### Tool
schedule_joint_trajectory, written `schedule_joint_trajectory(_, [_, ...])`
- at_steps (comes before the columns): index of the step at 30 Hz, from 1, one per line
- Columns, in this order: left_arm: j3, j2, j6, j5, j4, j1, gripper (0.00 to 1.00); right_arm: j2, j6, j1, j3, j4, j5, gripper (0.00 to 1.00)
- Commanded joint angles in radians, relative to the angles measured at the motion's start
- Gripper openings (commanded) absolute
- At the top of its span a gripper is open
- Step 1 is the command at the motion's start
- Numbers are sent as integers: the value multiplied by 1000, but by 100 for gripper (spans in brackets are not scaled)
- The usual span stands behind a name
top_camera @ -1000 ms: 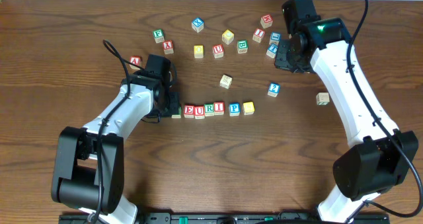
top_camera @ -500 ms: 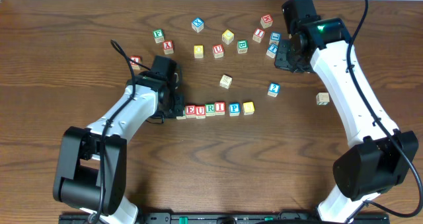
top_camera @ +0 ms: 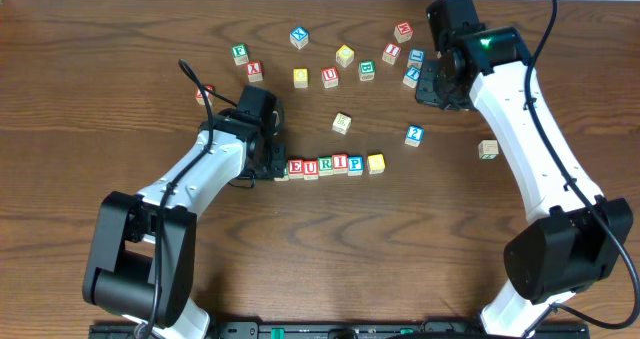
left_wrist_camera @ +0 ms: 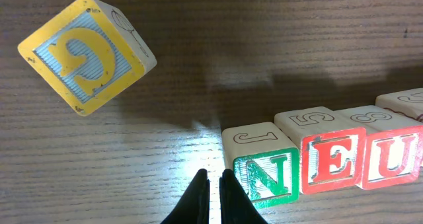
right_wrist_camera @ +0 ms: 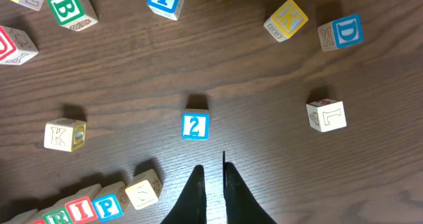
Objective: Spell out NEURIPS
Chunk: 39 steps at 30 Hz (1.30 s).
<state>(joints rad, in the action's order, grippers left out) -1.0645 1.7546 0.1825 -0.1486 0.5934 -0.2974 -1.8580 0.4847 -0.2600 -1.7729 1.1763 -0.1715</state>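
Observation:
The lettered cubes stand in a row on the table. In the left wrist view the green N cube (left_wrist_camera: pixel 268 178) touches the red E cube (left_wrist_camera: pixel 330 164), followed by the U cube (left_wrist_camera: pixel 390 159). Overhead the row reads E (top_camera: pixel 297 167), U, R, I, P (top_camera: pixel 355 163), then the pale yellow S cube (top_camera: pixel 376 163); the N is hidden under my left gripper (top_camera: pixel 268 165). That gripper (left_wrist_camera: pixel 213 178) is shut and empty, its tips low on the table just left of the N. My right gripper (top_camera: pixel 430 84) (right_wrist_camera: pixel 211 168) is shut and empty, high above the back right.
Loose cubes lie scattered behind the row: a blue 2 cube (right_wrist_camera: pixel 195 126), a pale K cube (top_camera: pixel 342 123), a green B cube (top_camera: pixel 367 70), a red A cube (top_camera: pixel 254 71) and several more. A yellow-faced cube (left_wrist_camera: pixel 82 52) sits up left of the left fingertips.
My left gripper slid to the right along the table with the N cube, and the E, U, R, I cubes shifted right, closing up toward P. The right arm stayed still.

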Motion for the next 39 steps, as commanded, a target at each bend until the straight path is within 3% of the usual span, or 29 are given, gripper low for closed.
schedule_joint_trajectory(1, [16,5,-10,-6,-5,-2,8,15,-15,4,-20,-2,-2,5])
schedule_joint_trajectory(39, [16,5,-6,-106,-34,-2,8,15,-19,4,-20,-2,-2,5])
